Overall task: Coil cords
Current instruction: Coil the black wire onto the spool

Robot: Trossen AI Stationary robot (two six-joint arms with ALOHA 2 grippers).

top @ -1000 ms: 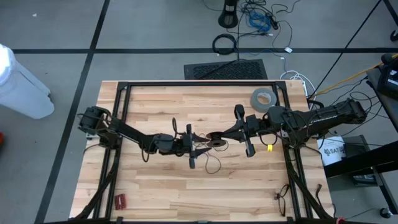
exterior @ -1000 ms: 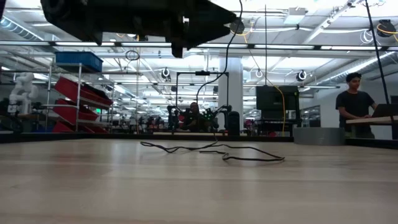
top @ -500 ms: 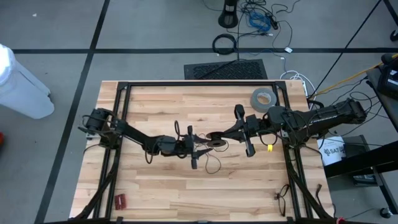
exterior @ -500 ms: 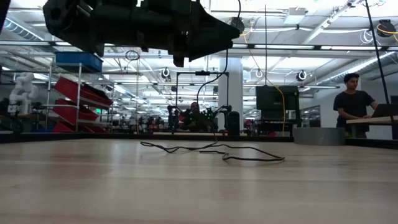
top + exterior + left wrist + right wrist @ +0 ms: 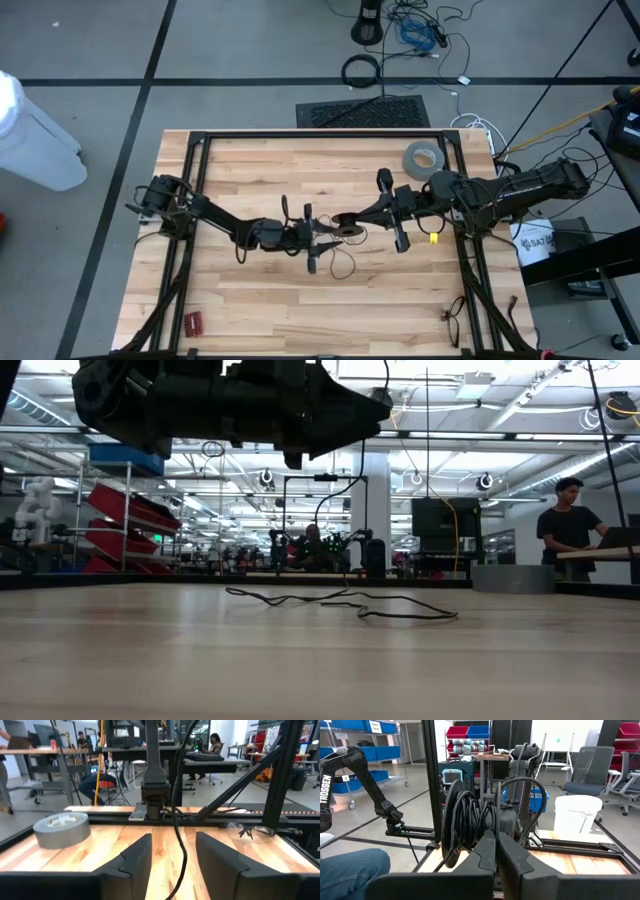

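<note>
1. Seen from overhead, a wooden table (image 5: 250,170) fills the middle of the room, with one dark robot arm reaching in from each side. The two nearly meet at the centre.

2. On the left, the left gripper (image 5: 322,240) hangs above the table's middle. From its own wrist camera, its two fingers (image 5: 131,861) stand apart with a clear gap, and a strand of the thin black cord (image 5: 178,827) hangs down through that gap. The fingers do not look pressed onto it.

3. In the centre, part of the cord (image 5: 343,262) lies as a loose loop on the wood just in front of the grippers. From table level it trails flat in slack waves.

4. Just to the right, the right gripper (image 5: 347,226) faces the left one, its fingers (image 5: 487,852) pressed fully together. A small coil of cord (image 5: 465,820) hangs beside their tips, seemingly pinched there.

5. Further right, a grey tape roll (image 5: 423,158) lies near the table's far edge, well apart from the work.

6. Risks, as I judge them: the strand could slide out of the left gripper's gap if it closes off-centre; pulling the loose tail hard might tug the coil out of the right gripper; and the slack loop could snag or kink, undoing the wound turns.
</note>
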